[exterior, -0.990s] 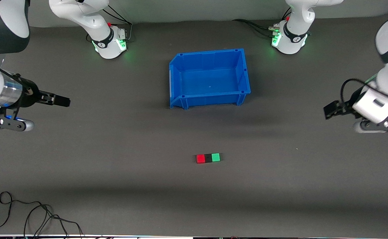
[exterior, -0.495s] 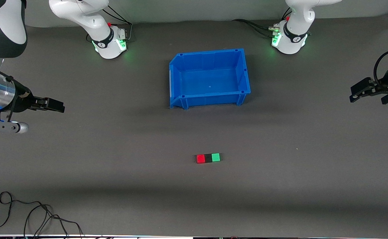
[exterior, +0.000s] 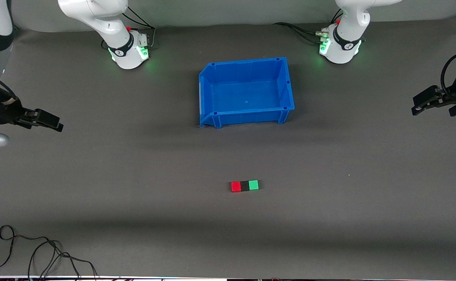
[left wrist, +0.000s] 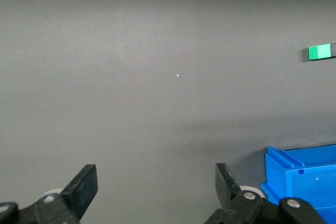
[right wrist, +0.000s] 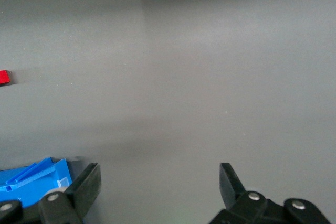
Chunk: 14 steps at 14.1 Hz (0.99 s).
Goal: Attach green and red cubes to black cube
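A red cube [exterior: 235,187], a black cube [exterior: 244,186] and a green cube [exterior: 253,185] lie side by side in one row on the dark table, the black one in the middle and touching both. The row is nearer to the front camera than the blue bin. My left gripper [exterior: 420,106] hangs open over the left arm's end of the table, with nothing between its fingers; its wrist view catches the green cube [left wrist: 320,52]. My right gripper [exterior: 52,121] hangs open and empty over the right arm's end; its wrist view shows the red cube [right wrist: 4,77] at the edge.
An empty blue bin [exterior: 246,113] stands mid-table between the cubes and the arm bases. A loose black cable [exterior: 36,253] lies by the table's front edge at the right arm's end. A corner of the bin [left wrist: 302,182] shows in the left wrist view.
Both grippers have drawn back outward toward their own ends of the table, away from the cubes. The three cubes have stayed in place.
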### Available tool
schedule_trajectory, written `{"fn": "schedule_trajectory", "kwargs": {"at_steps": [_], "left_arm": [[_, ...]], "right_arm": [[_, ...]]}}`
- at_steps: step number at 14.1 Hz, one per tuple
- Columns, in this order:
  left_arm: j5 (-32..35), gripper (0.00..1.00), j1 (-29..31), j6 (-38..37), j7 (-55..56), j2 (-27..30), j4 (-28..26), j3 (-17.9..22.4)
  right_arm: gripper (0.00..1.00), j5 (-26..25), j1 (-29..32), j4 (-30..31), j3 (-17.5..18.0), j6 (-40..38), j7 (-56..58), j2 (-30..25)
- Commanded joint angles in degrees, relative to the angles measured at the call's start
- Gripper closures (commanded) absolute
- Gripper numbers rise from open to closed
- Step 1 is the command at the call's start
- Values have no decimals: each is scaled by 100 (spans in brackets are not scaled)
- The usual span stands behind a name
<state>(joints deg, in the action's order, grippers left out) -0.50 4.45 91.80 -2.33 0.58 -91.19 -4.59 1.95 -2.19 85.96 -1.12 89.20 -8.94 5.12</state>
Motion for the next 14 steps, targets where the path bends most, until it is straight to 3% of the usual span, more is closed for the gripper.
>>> {"fn": "schedule_trajectory", "kwargs": {"at_steps": [1,9,14], "left_arm": [[208,0,-76,-312,84,-277,444,-15],[217,0,-103,-338,136,-312,356,-42],[217,0,-146,-338,154,-312,321,-42]], "right_arm": [[0,-204,113,35,104,98,182,-204],[0,-169,175,35,112,63,199,-530],[0,-152,166,-18,104,89,920,-451]]}}
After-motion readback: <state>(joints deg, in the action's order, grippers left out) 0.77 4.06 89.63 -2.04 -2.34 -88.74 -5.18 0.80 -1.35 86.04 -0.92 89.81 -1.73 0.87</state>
